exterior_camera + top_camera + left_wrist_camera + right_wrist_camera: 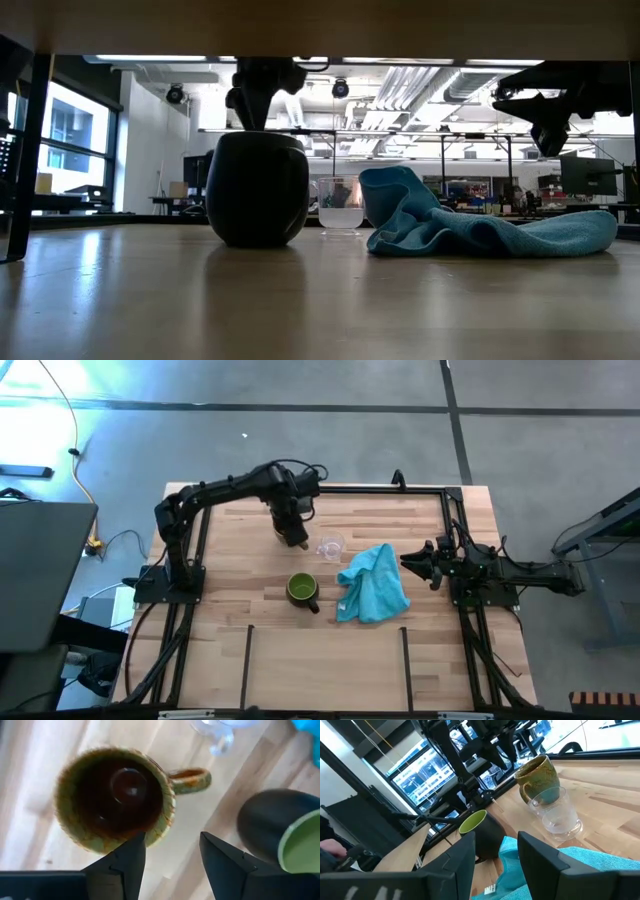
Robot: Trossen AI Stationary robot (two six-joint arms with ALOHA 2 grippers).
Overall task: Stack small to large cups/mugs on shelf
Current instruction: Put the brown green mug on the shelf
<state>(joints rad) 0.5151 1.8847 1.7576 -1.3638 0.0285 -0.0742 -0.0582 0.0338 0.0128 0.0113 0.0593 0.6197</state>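
The brown/tan handled mug (115, 800) stands upright on its base on the wood; the right wrist view shows it (537, 775) beside the clear glass cup (557, 815). My left gripper (172, 855) is open and hovers over the mug's rim on the handle side, pointing down, and hides the mug in the high view (297, 538). The green mug with the dark outside (302, 589) stands nearer the near edge. The glass cup (330, 546) sits just right of the left gripper. My right gripper (408, 560) is open and waits right of the cloth.
A crumpled turquoise cloth (375, 582) lies between the mugs and my right gripper. The slatted shelf strip (325, 670) with thin black bars runs along the near edge. Black frame rails (460, 510) border the tabletop.
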